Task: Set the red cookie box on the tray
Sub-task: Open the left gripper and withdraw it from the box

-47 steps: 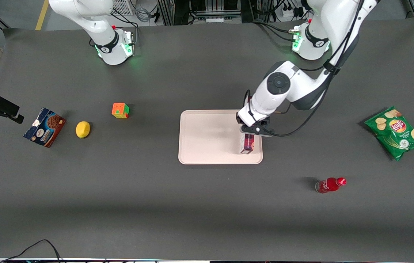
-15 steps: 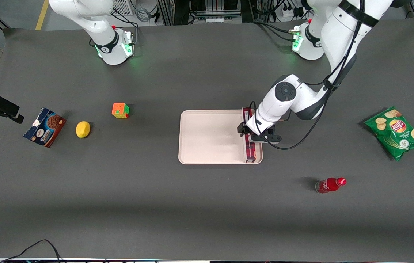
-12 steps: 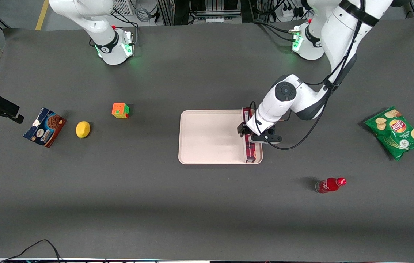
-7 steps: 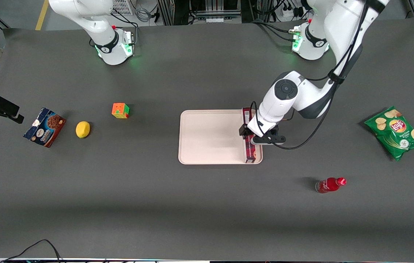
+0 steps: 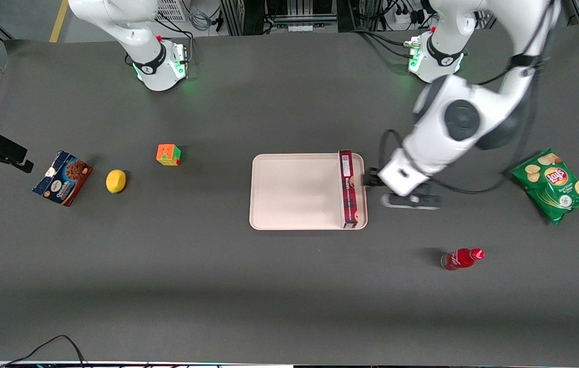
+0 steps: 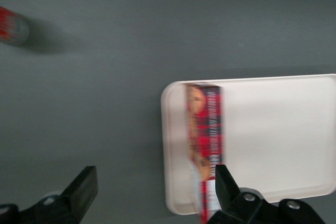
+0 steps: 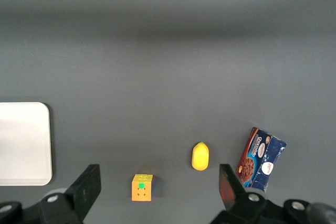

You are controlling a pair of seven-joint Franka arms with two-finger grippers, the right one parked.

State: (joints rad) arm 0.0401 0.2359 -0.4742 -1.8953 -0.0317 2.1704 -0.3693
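Note:
The red cookie box (image 5: 349,189) lies flat on the tray (image 5: 294,191), along the tray's rim toward the working arm's end. My left gripper (image 5: 372,180) hangs above the table just beside that rim, raised clear of the box. In the left wrist view its fingers (image 6: 86,182) stand wide apart, so the gripper (image 6: 154,174) is open and holds nothing. Below it that view shows the red cookie box (image 6: 206,129) resting inside the tray (image 6: 278,129), close to its rounded corner.
A red bottle (image 5: 462,258) lies nearer the front camera, and a green chips bag (image 5: 553,185) lies toward the working arm's end. Toward the parked arm's end sit a colour cube (image 5: 168,154), a lemon (image 5: 115,181) and a dark-blue cookie box (image 5: 62,178).
My gripper has let go of the red cookie box and drawn up and away toward the working arm's end. The box stays lying on the tray.

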